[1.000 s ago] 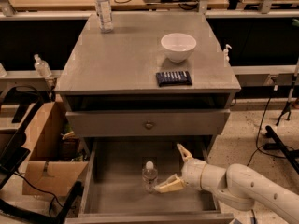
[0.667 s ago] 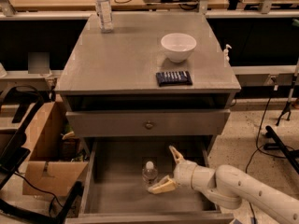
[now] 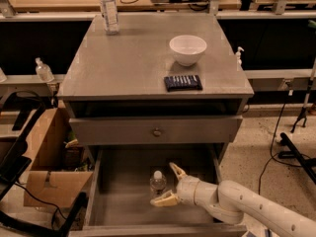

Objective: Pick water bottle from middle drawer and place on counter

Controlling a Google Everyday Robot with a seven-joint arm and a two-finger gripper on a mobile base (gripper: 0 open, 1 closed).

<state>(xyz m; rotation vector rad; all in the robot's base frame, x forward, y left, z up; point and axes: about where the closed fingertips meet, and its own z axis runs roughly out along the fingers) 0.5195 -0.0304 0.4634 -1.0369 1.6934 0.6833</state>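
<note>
Jaws gape wide in your middle drawer [image 3: 123, 181], the upright water bottle [image 3: 158, 182] standing just between their tips.

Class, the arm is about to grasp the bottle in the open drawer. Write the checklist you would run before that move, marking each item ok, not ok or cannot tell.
1. Middle drawer pulled open: ok.
2. Water bottle upright on the drawer floor: ok.
3. End effector open and straddling the bottle: ok.
4. Bottle far enough inside the end effector's span for a firm grip: cannot tell.
5. Free patch on the counter, left of the bowl and dark packet: ok.
</note>
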